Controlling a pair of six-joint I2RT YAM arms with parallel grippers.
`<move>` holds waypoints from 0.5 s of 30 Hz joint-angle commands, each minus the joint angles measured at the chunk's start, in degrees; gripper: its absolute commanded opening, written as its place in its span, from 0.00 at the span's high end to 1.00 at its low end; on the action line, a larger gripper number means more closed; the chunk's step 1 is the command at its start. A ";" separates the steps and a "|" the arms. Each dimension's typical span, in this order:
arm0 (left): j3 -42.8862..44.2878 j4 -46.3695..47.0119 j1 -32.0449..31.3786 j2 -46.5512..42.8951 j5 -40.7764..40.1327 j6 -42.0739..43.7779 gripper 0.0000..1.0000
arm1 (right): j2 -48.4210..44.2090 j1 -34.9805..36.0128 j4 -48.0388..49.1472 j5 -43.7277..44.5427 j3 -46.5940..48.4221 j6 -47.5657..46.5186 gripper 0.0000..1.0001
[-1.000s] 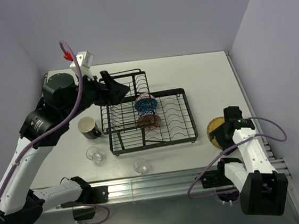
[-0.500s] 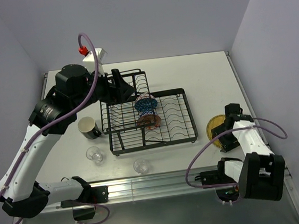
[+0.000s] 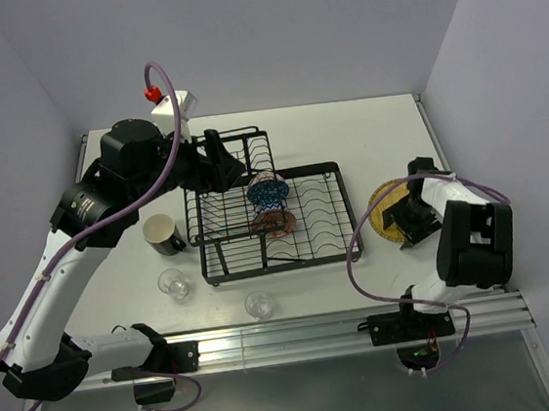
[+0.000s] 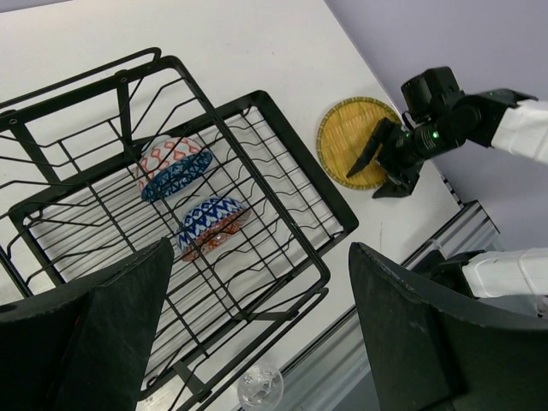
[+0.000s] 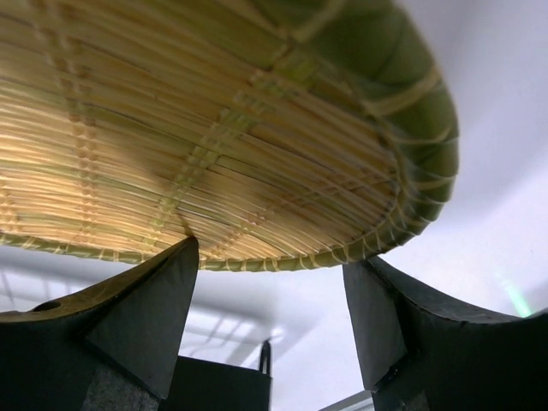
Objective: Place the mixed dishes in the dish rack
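Observation:
The black wire dish rack stands mid-table. In it, on edge, are a blue patterned bowl and an orange-red patterned bowl. A black mug and two clear glass cups stand on the table to the rack's left and front. My left gripper hangs open and empty above the rack's raised section. The round yellow woven plate lies right of the rack. My right gripper is open at its near rim, one finger on each side.
A metal rail runs along the near table edge, close to the front glass cup. The right table edge and the side wall lie just beyond the plate. My right arm is bent, reaching forward to the plate.
My right arm has swung its wrist in to the plate's rim, and the plate now shows farther back. The left gripper turned slightly over the rack, then held still.

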 commanded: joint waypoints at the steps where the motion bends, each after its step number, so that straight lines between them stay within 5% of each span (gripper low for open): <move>1: 2.06 0.64 0.15 -1.29 -0.89 1.43 0.10 | 5.02 0.27 1.08 2.30 5.31 -4.36 0.25; 15: 3.56 0.81 0.42 0.64 -0.10 1.25 0.10 | 8.55 0.27 2.13 3.97 12.27 -12.81 0.25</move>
